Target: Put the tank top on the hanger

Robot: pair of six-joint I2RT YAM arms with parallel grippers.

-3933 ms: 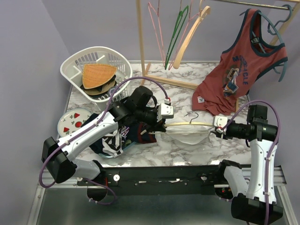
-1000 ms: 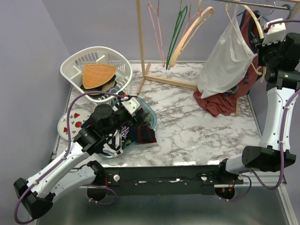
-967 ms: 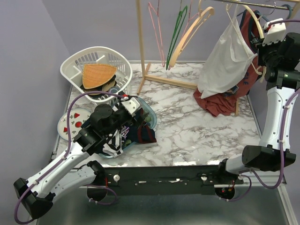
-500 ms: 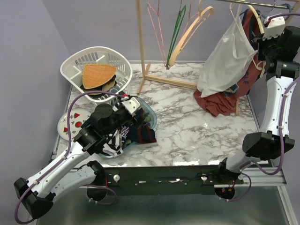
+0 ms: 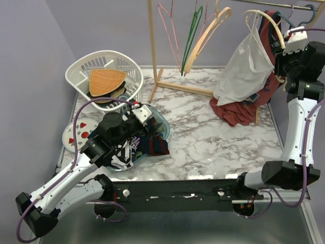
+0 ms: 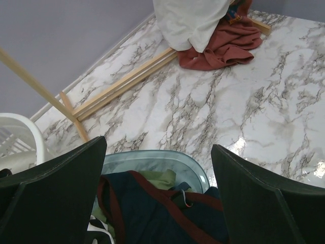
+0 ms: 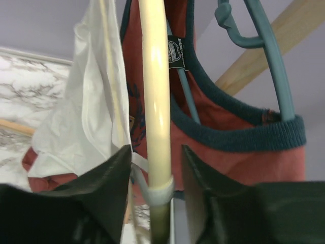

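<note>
Up at the right end of the wooden rack [image 5: 152, 40], just under its rail: the hanger [image 7: 152, 76], tilted, with the tank top [image 5: 244, 71] slung over it and drooping in a loose white bag down its left side. Cannot tell whether hooked on the rail. Straddling the hanger's cream arm, the right gripper [image 7: 155, 168], jaws apart, a sliver of gap at each finger, so no clamp.

Crowded just behind, at that same end of the rack: the red tank top [image 5: 238, 109] on its blue-grey hanger [image 7: 269, 61], hem pooled on the marble table [image 5: 213, 147] by the rack's foot, the white hem resting against it. Tight quarters there, cloth and hangers nearly edge to edge.

In front of the rack, toward the arms: a broad run of bare marble out to the table's near edge.

About in line with the rack's upright and nearer the arms: the left gripper [image 6: 157, 147], jaws spread wide, holding nothing, hovering over the clear tub [image 6: 152, 154] of dark clothes [image 6: 152, 208]. Left of the rack, near the table's far left corner: the white basket [image 5: 101, 66].
</note>
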